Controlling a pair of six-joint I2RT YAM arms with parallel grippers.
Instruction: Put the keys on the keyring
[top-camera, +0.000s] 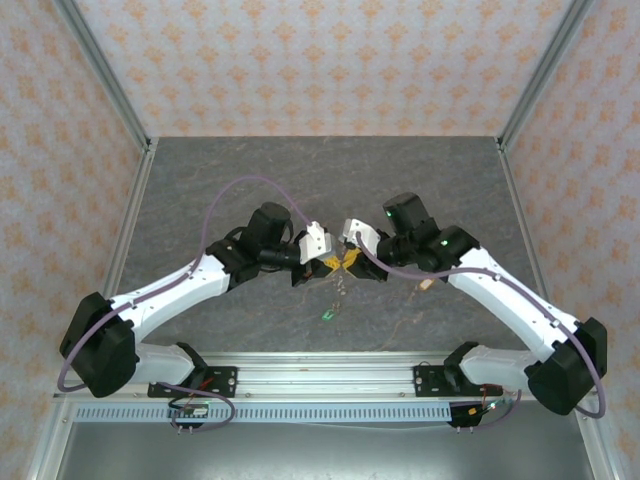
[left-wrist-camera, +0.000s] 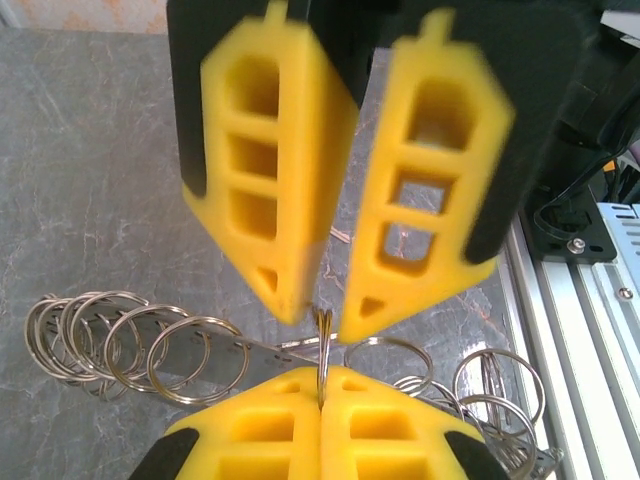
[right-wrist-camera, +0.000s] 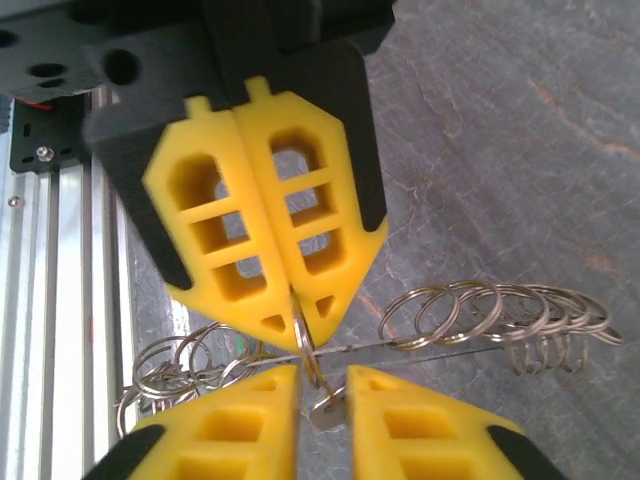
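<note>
My left gripper (left-wrist-camera: 322, 378) sits closest to the lens in the left wrist view. Its yellow fingers (left-wrist-camera: 250, 430) are pressed together and pinch the keyring (left-wrist-camera: 323, 340), a thin metal ring standing on edge between the tips.

Straight across the keyring, my right gripper (left-wrist-camera: 325, 312) faces it tip to tip. Its fingers are parted by a narrow gap, and the ring's far edge reaches into that gap. From the right wrist I see a whitish-silver key (right-wrist-camera: 326, 412) in the same gap, just beside the keyring. I can't tell whether the fingers touch it.

On either side of the keyring, a row of overlapping wire rings (left-wrist-camera: 130, 345) fans out along a thin metal strip (left-wrist-camera: 255, 348) that runs up to it.

From above, both grippers meet over the middle of the grey table (top-camera: 250, 180), with the keyring between them. A small green tag (top-camera: 327, 315) lies on the near side of the keyring, toward the arm bases. It's too small for me to read anything on it. A small tan object (top-camera: 427, 284) lies right of the keyring, beside my right forearm, and I can't tell whether it is a key.
</note>
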